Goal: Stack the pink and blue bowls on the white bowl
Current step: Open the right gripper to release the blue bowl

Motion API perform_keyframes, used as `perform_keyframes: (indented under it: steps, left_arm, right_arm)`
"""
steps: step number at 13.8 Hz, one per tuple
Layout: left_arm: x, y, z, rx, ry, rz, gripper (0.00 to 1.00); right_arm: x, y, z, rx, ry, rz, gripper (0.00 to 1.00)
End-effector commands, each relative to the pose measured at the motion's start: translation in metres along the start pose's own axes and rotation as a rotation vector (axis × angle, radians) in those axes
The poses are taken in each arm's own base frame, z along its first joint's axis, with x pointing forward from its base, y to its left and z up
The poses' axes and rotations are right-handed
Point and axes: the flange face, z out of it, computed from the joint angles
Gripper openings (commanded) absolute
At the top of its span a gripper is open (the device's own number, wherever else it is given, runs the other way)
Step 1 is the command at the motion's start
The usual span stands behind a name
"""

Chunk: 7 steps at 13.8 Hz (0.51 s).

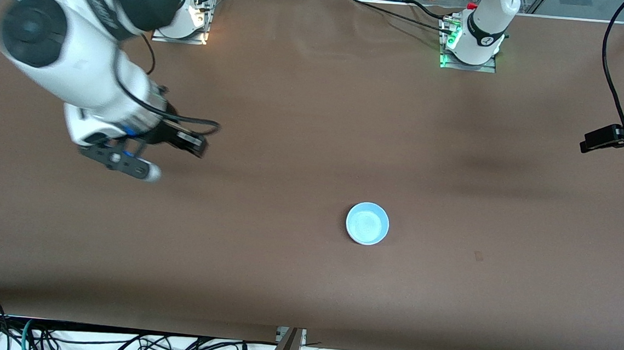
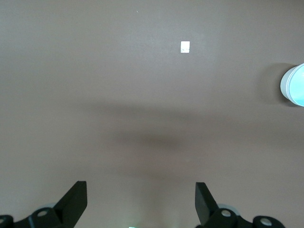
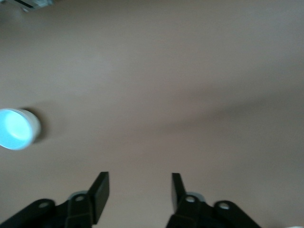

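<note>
With the stack [image 1: 367, 223] showing only blue on top, both grippers, right [image 3: 138, 194] and left [image 2: 141, 202], hang empty, fingers apart; possibly a poorly seated bowl could tip.

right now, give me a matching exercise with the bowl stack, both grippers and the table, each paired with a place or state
Column one:
1. round light blue plastic bowl on top of the stack
2. left gripper
3. right gripper
4. brown table

Column two:
A. open, empty, over bare table toward the right arm's end
B. carries the stack
C. rests mid-table, free of both grippers
D. open wide, empty, at the left arm's end

Pairs: 1-C, 2-D, 3-A, 4-B
</note>
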Motion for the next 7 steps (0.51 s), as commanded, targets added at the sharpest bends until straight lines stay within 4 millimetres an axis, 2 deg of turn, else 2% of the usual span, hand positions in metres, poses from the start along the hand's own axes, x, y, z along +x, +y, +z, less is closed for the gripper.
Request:
perform_keyframes:
  steps: [1, 3, 5, 7]
  left_arm:
    - [0.002, 0.0, -0.006, -0.008, 0.004, -0.002, 1.0]
    - [0.002, 0.001, -0.006, -0.008, 0.004, -0.001, 1.0]
    - [0.002, 0.001, -0.006, -0.008, 0.004, -0.001, 1.0]
    - [0.002, 0.003, -0.006, -0.007, 0.004, 0.002, 1.0]
  right_arm:
    - [0.0, 0.053, -0.03, -0.066, 0.011, -0.121, 0.72]
    - [0.012, 0.084, -0.033, -0.088, 0.0, -0.179, 0.83]
    - [0.021, 0.115, -0.034, -0.109, -0.009, -0.17, 0.87]
    - [0.025, 0.148, -0.023, -0.115, -0.031, -0.132, 0.93]
